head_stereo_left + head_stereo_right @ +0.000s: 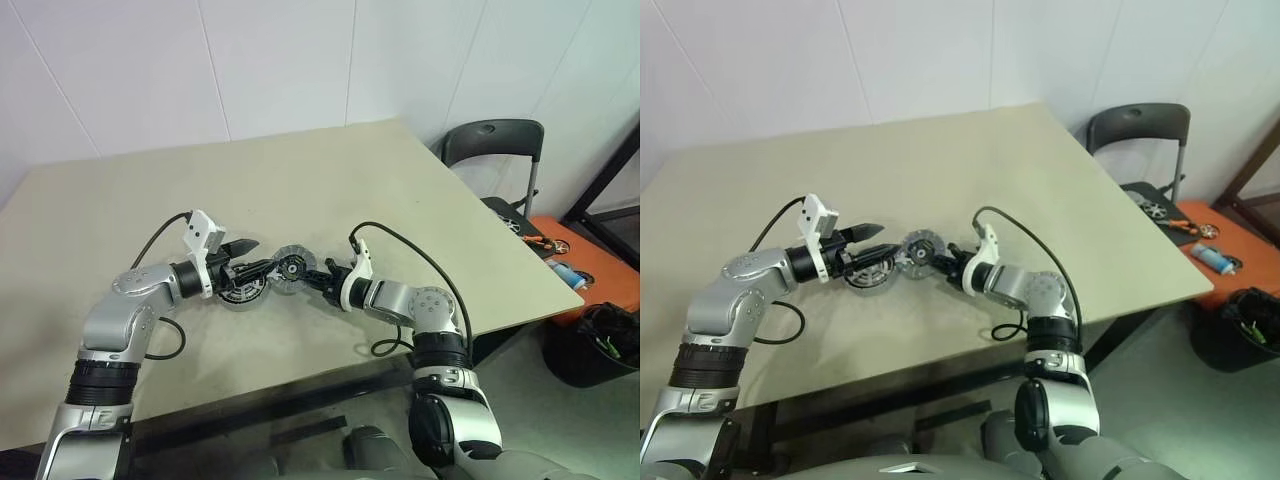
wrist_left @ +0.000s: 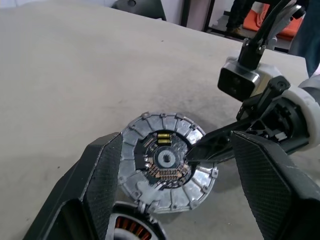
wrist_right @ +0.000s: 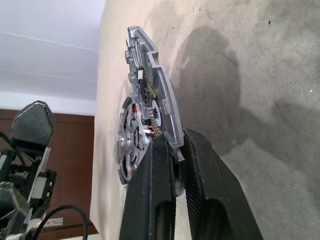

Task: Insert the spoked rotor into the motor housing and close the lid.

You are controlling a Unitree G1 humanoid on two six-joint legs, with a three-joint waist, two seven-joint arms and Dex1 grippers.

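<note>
The motor housing [image 1: 243,292] stands on the beige table [image 1: 300,180], its copper windings [image 2: 127,227] showing from above. A spoked rotor [image 3: 131,142] appears to sit inside it. My left gripper [image 1: 248,268] hovers over the housing, open, with wide black fingers [image 2: 100,175]. The lid [image 1: 290,266] is a silver-grey ribbed disc with a small circuit board at its centre. It is held on edge, tilted, just right of the housing. My right gripper [image 3: 175,145] is shut on the lid's rim.
A black chair [image 1: 490,150] stands past the table's right corner. Beside it are an orange box with tools [image 1: 580,255] and a black bin [image 1: 600,345]. Black cables loop from both wrists onto the table near its front edge [image 1: 300,385].
</note>
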